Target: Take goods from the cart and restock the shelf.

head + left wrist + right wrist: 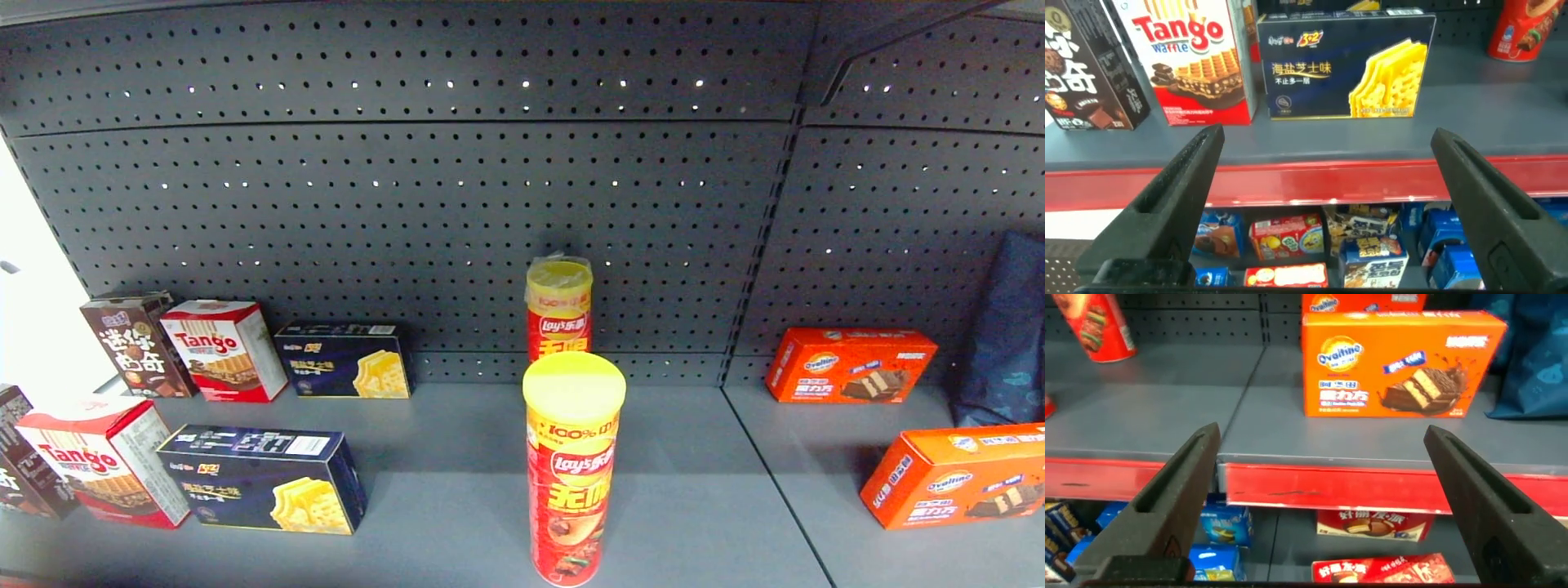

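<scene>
Both hands are empty and spread wide. The left hand (1327,139) has its fingers (1167,208) apart with nothing between them, and the right hand (1320,434) is the same. Each hangs just in front of the shelf (457,457), pointing at its red front edge (1331,175). The left hand faces the front navy box (1343,65) with the wafer box (1192,61) beside it. The right hand faces the front orange box (1400,363) in the right bay, near the blue bag (1008,327). Two chip cans stand upright between the hands' lines, the front can (571,474) ahead of the rear can (559,314), with their long axes vertical. The navy and orange boxes lie with their long sides along the shelf. Packs on the lower shelf (1298,245) sit under the red edge. Key relation: both hands point into the shelf with nothing held, so the next item probably has to come from the cart, away from where they aim. Which way the cart lies from either hand cannot be told, so neither arm reads as nearer. Bare shelf floor on either side of the cans looks like the likely place for new stock.
</scene>
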